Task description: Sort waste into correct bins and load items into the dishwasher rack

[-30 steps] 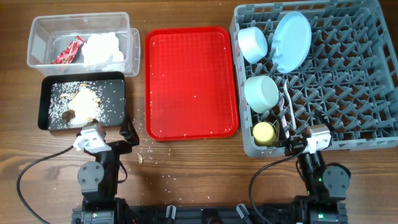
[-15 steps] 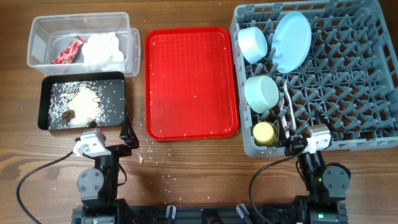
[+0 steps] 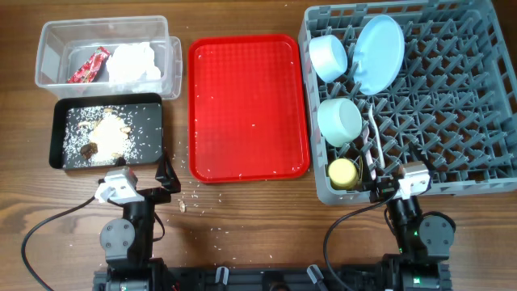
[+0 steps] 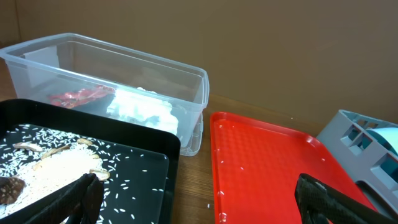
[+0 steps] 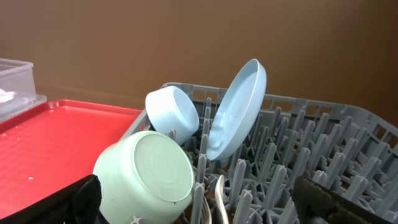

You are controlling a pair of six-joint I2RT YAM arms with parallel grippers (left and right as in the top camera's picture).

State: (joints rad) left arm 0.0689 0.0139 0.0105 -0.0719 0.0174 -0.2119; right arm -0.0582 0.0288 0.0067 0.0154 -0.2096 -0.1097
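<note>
The clear tub (image 3: 48, 48) holds the red wrapper (image 3: 89, 66) and the white napkin (image 3: 135, 63). The black tray (image 3: 58, 133) holds beige food scraps and rice (image 3: 105, 133). The grey rack (image 3: 452, 105) holds the blue plate (image 3: 380, 52), two bowls (image 3: 327, 56) (image 3: 339, 121), the yellow cup (image 3: 343, 172) and white cutlery (image 3: 373, 145). My left gripper (image 4: 199, 205) is open and empty, raised between the black tray (image 4: 155, 168) and the red tray (image 4: 267, 168). My right gripper (image 5: 208, 205) is open and empty at the rack's near edge, facing the mint bowl (image 5: 149, 168).
The flat red serving tray (image 3: 249, 109) lies between the bins and the rack, with a few rice grains on it. Loose crumbs (image 3: 184, 206) lie on the wooden table by the left arm. Both arms sit at the table's near edge.
The left arm has drawn back a little toward the near edge, then stayed still. The right arm and all objects have not moved.
</note>
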